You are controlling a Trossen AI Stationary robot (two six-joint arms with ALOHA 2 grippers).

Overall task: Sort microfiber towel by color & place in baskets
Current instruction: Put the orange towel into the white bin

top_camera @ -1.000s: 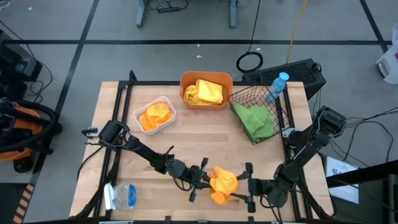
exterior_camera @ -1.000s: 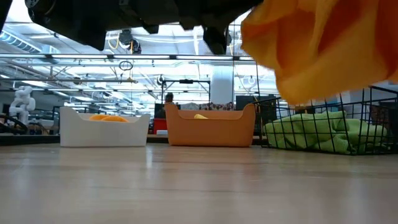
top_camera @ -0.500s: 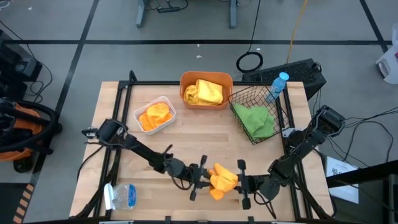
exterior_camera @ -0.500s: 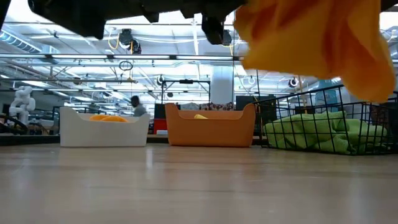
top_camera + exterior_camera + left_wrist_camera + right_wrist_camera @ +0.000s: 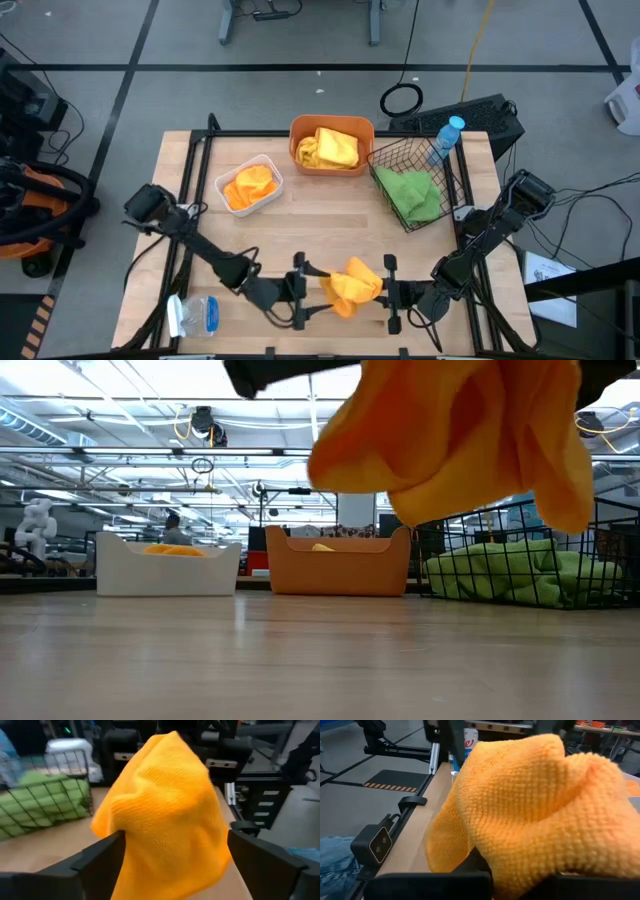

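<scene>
Towel sorting, as we see it from above, centres on an orange towel [image 5: 350,285] held above the wooden table [image 5: 330,215] near its front edge, between the two grippers.

Left of the orange towel lies a clear bottle with a blue label [image 5: 195,315] at the table's front corner. Also left of the towel, the left gripper [image 5: 300,290] has its fingers [image 5: 97,855] spread wide on either side of the cloth in the left wrist view; we cannot tell whether they touch it.

Behind the towel and to its left stands the white tray [image 5: 250,185], holding orange cloth. Straight behind the towel, at the far edge, is the orange tub [image 5: 331,146] with a yellow towel [image 5: 328,148] inside.

Right of the towel, the right gripper [image 5: 388,293] has its fingers closed on the cloth, which bunches over them in the right wrist view and hangs clear of the table in the low view [image 5: 460,445].

Behind and right of the towel sits the black wire basket [image 5: 415,185], with a green towel [image 5: 413,195] in it. A blue-capped clear bottle [image 5: 447,138] stands at the basket's far side.

In the low view, a person [image 5: 172,525] shows far behind the white tray.
</scene>
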